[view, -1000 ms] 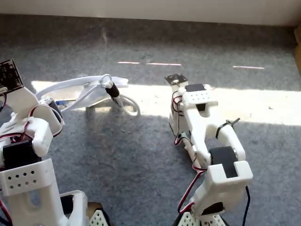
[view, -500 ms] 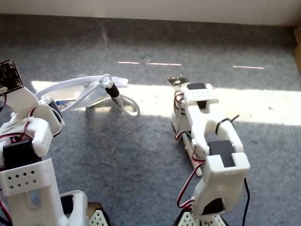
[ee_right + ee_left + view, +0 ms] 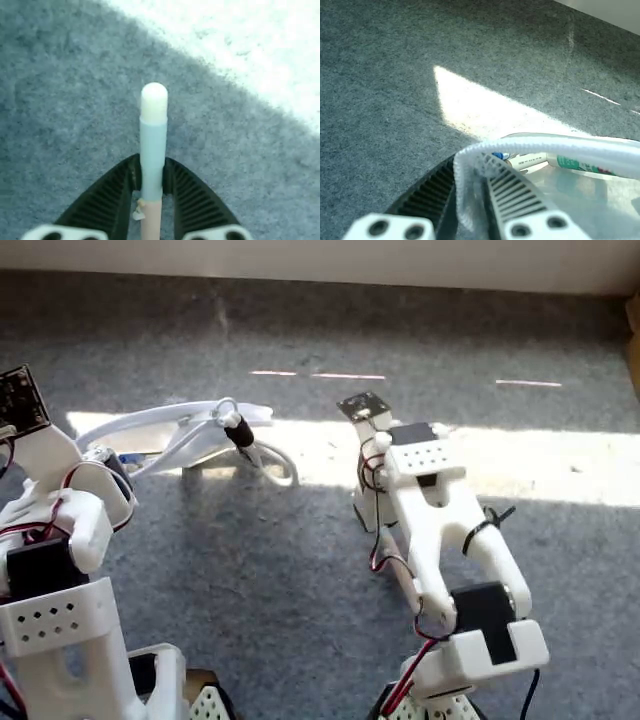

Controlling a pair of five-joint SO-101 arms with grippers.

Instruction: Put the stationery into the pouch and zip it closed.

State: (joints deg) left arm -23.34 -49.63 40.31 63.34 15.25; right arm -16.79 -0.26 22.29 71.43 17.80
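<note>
Grey table [image 3: 250, 570] noted, with the pouch [image 3: 180, 435] gripped at its mesh rim by the left hand [image 3: 470, 200], while the pen [image 3: 153, 130], clamped in the right hand [image 3: 152, 185] well apart, should be fed tip-first into the mouth.

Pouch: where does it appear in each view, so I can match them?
High view: pouch left of centre, on the sunlit strip.
Left wrist view: its mesh edge pinched in the left gripper, sunlit strip behind.
Right wrist view: right gripper holding a pen; sunlit strip beyond.
Shared landmark: the sunlit strip.
</note>
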